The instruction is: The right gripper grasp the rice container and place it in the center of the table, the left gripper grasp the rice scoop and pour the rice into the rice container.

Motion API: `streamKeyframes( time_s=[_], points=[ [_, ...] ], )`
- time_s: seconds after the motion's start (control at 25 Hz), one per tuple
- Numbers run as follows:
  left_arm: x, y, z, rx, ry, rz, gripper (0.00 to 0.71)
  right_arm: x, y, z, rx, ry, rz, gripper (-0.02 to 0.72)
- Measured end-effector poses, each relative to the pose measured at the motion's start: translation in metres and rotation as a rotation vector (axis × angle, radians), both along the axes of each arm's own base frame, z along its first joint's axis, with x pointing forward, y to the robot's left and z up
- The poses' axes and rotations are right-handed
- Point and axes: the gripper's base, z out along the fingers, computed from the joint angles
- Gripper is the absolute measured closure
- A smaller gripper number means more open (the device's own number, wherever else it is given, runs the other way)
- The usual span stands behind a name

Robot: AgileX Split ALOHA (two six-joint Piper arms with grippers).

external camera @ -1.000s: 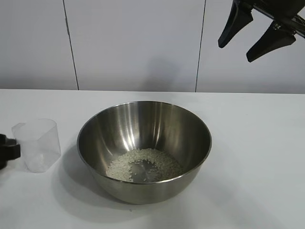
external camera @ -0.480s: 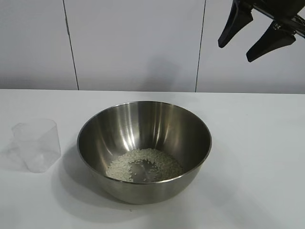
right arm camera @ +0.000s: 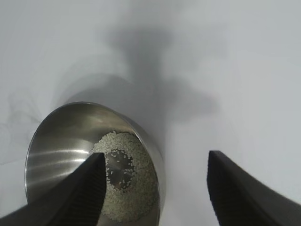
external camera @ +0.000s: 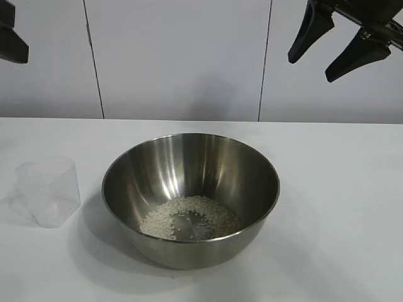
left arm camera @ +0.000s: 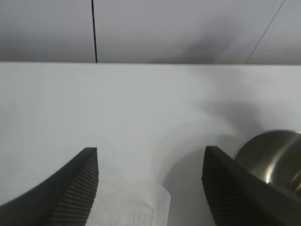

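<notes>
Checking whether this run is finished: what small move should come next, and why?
Probably just park the left gripper, open and clear above the empty scoop on the table. The rice already lies in the bowl; the right gripper hangs open above.

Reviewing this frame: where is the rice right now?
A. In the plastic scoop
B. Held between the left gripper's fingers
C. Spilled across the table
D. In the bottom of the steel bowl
D. The rice lies in the bottom of the rice container, while the rice scoop stands empty beside it on the table.
</notes>
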Motion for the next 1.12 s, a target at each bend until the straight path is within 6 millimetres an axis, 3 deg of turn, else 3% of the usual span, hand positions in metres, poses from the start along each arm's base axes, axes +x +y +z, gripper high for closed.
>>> streamKeyframes(
  time_s=[0.08, 0.16, 0.4, 0.48, 0.76, 1.12],
  points=[
    [0.011, -0.016, 0.014, -0.015, 0.089, -0.02, 0.245, 0.0, 0.0, 0.0, 0.0, 0.0, 0.0, 0.27],
    [0.023, -0.031, 0.015, -0.038, 0.167, -0.057, 0.245, 0.0, 0.0, 0.0, 0.001, 0.0, 0.0, 0.27],
    [0.053, -0.063, -0.02, -0.12, 0.351, -0.146, 0.245, 0.0, 0.0, 0.0, 0.001, -0.003, -0.002, 0.27],
    [0.056, -0.067, -0.023, -0.127, 0.388, -0.157, 0.245, 0.0, 0.0, 0.0, 0.001, -0.003, -0.002, 0.27],
    [0.06, -0.07, -0.005, -0.134, 0.372, -0.181, 0.245, 0.0, 0.0, 0.0, 0.0, -0.003, -0.002, 0.27],
    [0.06, -0.07, -0.004, -0.133, 0.378, -0.183, 0.245, 0.0, 0.0, 0.0, -0.001, -0.004, -0.001, 0.27]
  ],
)
